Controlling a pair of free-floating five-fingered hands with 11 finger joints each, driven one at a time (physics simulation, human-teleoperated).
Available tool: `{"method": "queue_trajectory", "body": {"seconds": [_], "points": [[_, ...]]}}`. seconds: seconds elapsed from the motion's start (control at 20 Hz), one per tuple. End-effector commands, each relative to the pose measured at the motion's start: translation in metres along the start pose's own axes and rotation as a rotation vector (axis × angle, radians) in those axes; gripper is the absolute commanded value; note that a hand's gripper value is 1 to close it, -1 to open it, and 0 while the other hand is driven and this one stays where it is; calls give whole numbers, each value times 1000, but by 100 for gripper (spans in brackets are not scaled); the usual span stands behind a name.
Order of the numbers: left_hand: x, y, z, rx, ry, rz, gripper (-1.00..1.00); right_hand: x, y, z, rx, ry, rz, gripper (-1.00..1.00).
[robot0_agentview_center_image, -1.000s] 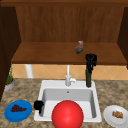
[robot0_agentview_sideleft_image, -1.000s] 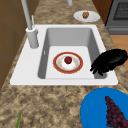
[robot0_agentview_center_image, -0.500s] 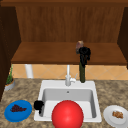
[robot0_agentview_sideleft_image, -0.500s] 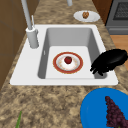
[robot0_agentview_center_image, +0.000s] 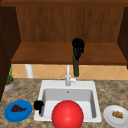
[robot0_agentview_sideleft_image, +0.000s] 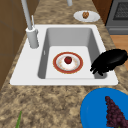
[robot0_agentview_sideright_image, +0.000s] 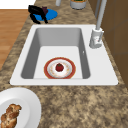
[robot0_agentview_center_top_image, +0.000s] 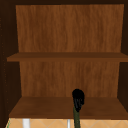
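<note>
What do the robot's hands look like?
Both are plain black and shaped like a person's. The left hand and right hand float on their own, with no arms, sleeves, cables or markings.

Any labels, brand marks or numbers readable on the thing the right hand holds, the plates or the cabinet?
None: no text shows anywhere.
The dark green bottle-like thing in the right hand: plain.
The blue plate, white plate and red-rimmed plate: plain.
The cabinet shelf: bare wood grain.
</note>
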Motion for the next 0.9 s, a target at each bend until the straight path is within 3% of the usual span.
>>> {"method": "queue_trajectory", "body": {"seconds": [0.0, 0.4, 0.6, 0.85], "points": [[0, 0, 0, 0, 0, 0, 0, 17, -21, 15, 21, -37, 31, 100], [0, 0, 0, 0, 0, 0, 0, 48, -81, 39, 24, -50, -12, 100], [0, 0, 0, 0, 0, 0, 0, 57, -104, 22, -1, -68, -43, 100], [0, 0, 0, 0, 0, 0, 0, 67, -123, -12, -8, -57, -32, 100]]}}
